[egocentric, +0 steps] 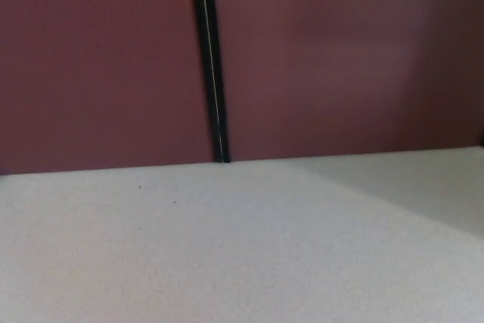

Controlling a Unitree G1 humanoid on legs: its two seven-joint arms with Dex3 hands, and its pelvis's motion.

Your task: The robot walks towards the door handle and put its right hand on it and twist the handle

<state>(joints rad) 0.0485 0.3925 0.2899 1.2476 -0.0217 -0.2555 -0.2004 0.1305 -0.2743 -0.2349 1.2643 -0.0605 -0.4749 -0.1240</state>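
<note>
Robot hand: neither shows, so its state cannot be told
Door handle: out of sight
Doors [325,58]: dark red, black seam [213,73] between them
Floor [227,247]: pale grey, speckled

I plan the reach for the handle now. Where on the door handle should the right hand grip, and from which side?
That cannot be settled: no handle shows in the head view. Only the dark red door panels, the black gap between them and the pale floor show; neither hand is in view. The camera must look higher first.
</note>
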